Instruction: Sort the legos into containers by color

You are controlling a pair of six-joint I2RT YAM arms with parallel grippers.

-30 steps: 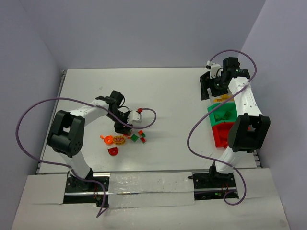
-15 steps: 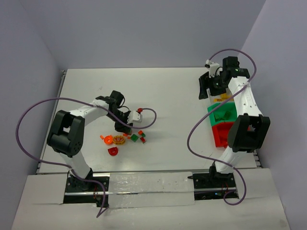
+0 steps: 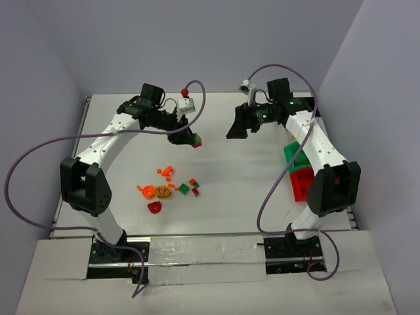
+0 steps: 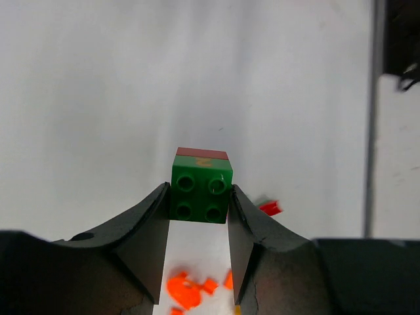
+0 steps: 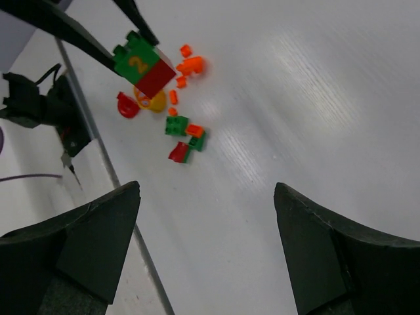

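My left gripper is shut on a green lego with a red one stuck to it, held in the air over the back middle of the table. The right wrist view shows that stack with a yellow mark on its green side. My right gripper hangs open and empty a short way to the stack's right, jaws wide. The other legos lie scattered at the front left: orange, red, green and yellow bits. Of the containers, the green bin, red bin and bits of a white and a black bin show, partly behind the right arm.
Purple cables loop from both arms; one hangs over the table beside the bins. A metal rail runs along the table's left edge. Grey walls close in the back and both sides.
The left gripper has risen from the pile and swung back and right with the green-and-red stack. The right arm has swung left, away from the bins, toward that stack.
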